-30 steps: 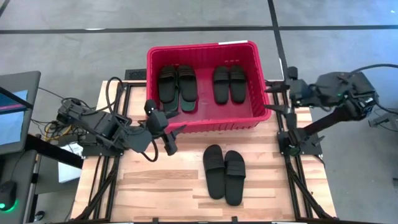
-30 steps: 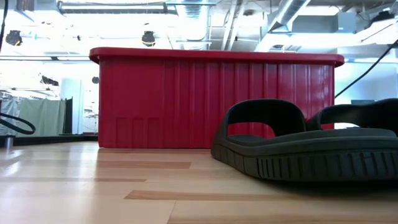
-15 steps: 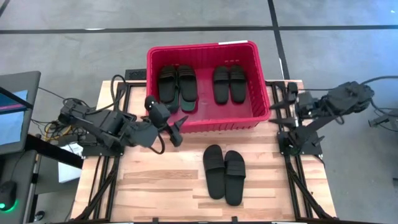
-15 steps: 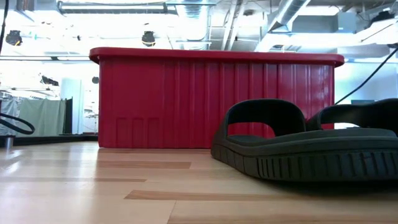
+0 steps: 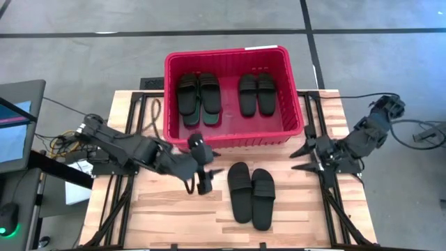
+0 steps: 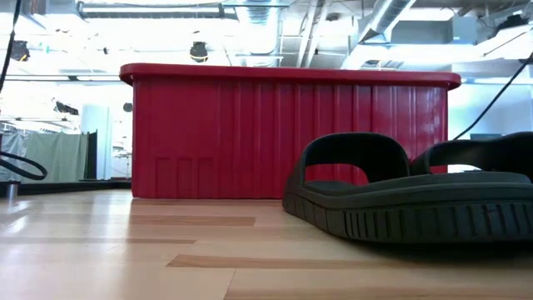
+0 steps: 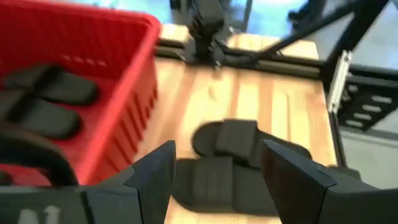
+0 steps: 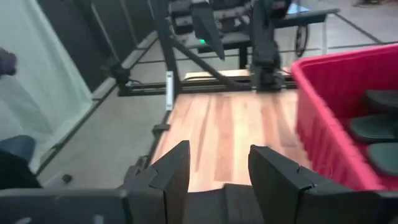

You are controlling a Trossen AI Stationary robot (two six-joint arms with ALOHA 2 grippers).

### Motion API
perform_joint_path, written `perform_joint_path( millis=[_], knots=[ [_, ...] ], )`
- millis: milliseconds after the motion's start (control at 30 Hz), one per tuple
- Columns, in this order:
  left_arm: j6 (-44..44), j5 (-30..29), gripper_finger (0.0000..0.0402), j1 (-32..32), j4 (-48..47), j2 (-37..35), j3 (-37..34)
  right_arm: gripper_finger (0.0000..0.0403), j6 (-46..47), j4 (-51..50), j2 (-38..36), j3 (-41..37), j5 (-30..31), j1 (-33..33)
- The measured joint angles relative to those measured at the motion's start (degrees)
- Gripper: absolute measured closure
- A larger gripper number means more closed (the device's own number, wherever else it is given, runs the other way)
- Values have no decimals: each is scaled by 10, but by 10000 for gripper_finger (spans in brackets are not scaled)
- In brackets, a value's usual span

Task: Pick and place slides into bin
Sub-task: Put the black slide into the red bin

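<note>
Stock: two black pairs of slides (image 5: pixel 224 95) plus one green in bin (image 5: pixel 174 64); one black pair (image 5: pixel 251 195) outstanding on surface (image 5: pixel 174 216), 3 o'clock of my left gripper (image 5: pixel 207 172), fingers apart.

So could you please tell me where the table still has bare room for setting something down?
Bare wood lies along the table's near edge, left of the black pair. The strip between that pair and the bin is crowded by the left tool.

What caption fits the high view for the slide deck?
Left end effector open beside the matte black rubber slide pair on the wooden table; red ribbed plastic bin already holds slides.
</note>
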Motion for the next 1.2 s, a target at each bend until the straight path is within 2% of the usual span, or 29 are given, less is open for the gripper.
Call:
perform_joint_path(
  millis=[167, 333, 467, 767, 933, 1200],
  knots=[
    [-27, 3, 182, -16, 0, 50, 0, 257, 24, 30, 3, -36, 32, 35],
    [-51, -17, 182, -27, 13, 110, 0, 257, 62, 33, 18, -64, 114, 68],
    [-57, -33, 181, -36, 78, 160, 0, 258, 79, 34, 35, -68, 170, 102],
    [-79, -51, 181, -59, 122, 235, -1, 261, 90, 12, 40, -69, 205, 156],
    [-33, -60, 182, -74, 153, 266, 0, 262, 92, 12, 40, -69, 210, 173],
    [39, -123, 181, -75, 144, 280, 0, 268, 109, 3, 40, -69, 232, 199]
  ],
)
